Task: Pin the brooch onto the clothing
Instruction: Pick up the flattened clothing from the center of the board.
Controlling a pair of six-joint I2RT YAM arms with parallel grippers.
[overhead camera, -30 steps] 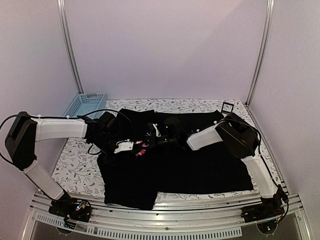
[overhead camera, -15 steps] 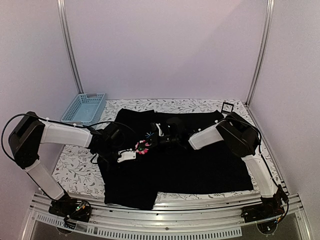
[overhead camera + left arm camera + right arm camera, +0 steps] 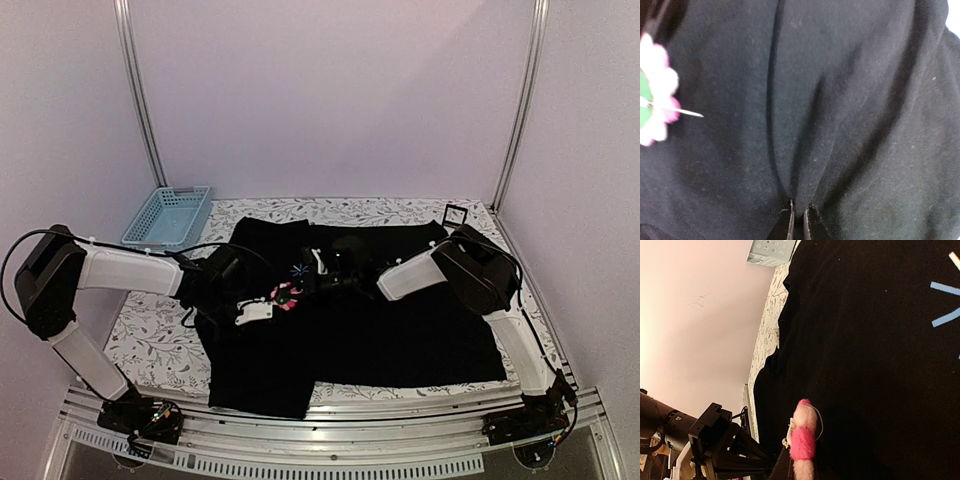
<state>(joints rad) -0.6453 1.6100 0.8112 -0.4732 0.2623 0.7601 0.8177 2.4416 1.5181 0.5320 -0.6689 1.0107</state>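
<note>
We find the brooch (image 3: 283, 294) raised just above the left half of the clothing (image 3: 420, 340). It sits about midway between the worktop's (image 3: 150, 345) near and far edges and somewhat toward the left edge, with the light-blue emblem (image 3: 300, 270) just beyond it on the far side. The right hand (image 3: 296, 287) reaches in from the right edge. In its own wrist view the flower sits edge-on right at the fingertips, so we read that hand as clamped narrow on the brooch, though the contact itself is mostly hidden behind the petals. The relation that matters is between the pin (image 3: 690, 113) and the fabric. In the left wrist view the thin needle sticks out of the flower's back, its long axis lying almost flat to the cloth. It aims toward a raised fold (image 3: 805, 150) but ends well apart from it, with bare shirt between. That fold runs up from the left hand (image 3: 799, 214), which lies just beside the brooch on its near-left side. Its two fingertips (image 3: 788, 225) are drawn almost together with a ridge of black cloth pinched between them, so we take it as holding the clothing, not the brooch. Both hands are close, but only the right one carries the flower. In our judgement the next move is the right hand's: push the needle point along its own axis into the lifted ridge while the left holds the cloth taut. We think the soft fabric could slide or flatten under that push.
</note>
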